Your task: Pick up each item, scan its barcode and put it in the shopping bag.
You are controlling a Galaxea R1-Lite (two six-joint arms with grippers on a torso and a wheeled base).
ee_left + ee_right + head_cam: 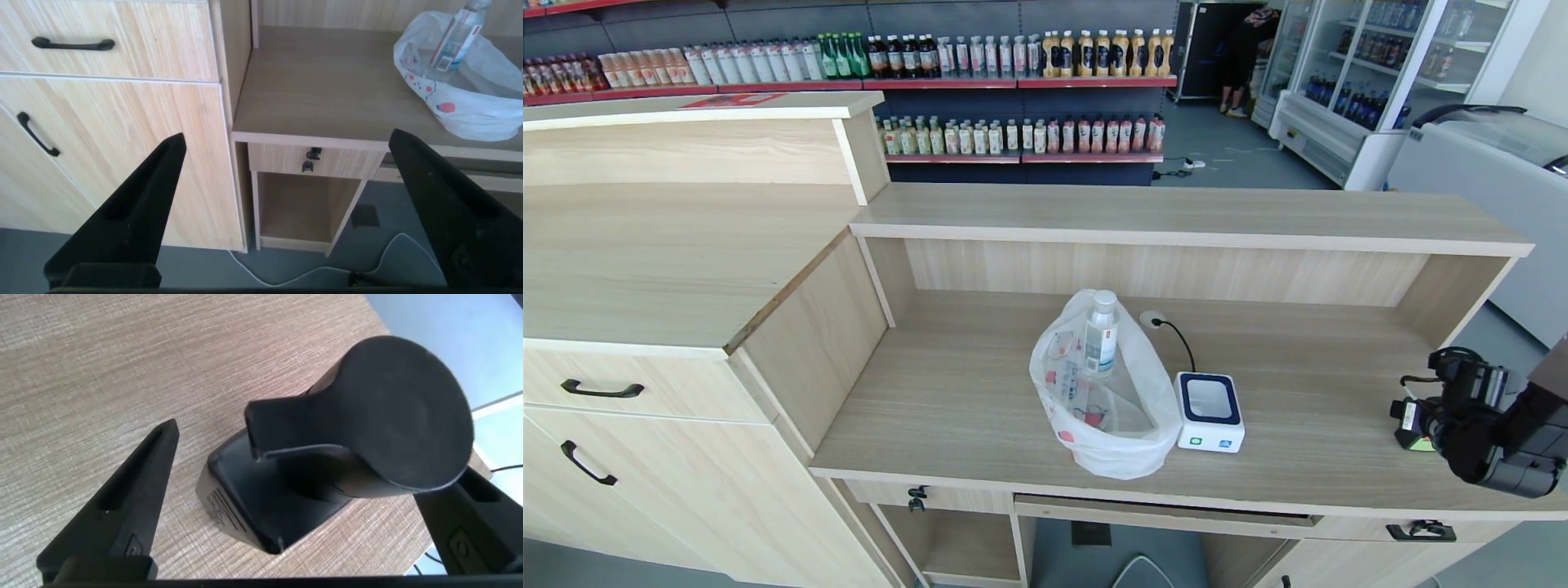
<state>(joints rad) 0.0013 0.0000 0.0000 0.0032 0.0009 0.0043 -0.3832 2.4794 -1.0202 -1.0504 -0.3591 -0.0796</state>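
Black handheld scanner [392, 416] just ahead of wide-spread right gripper [302, 469], bottle [1101, 335] in shopping bag [1123, 453] well apart

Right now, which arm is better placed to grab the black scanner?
Right. The right hand hovers open at the black scanner on the counter's right end; the left hand hangs open off the counter, facing the cabinet.

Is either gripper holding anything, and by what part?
Nothing is held: left gripper open, empty; right gripper open over the black scanner, not clamped on it.
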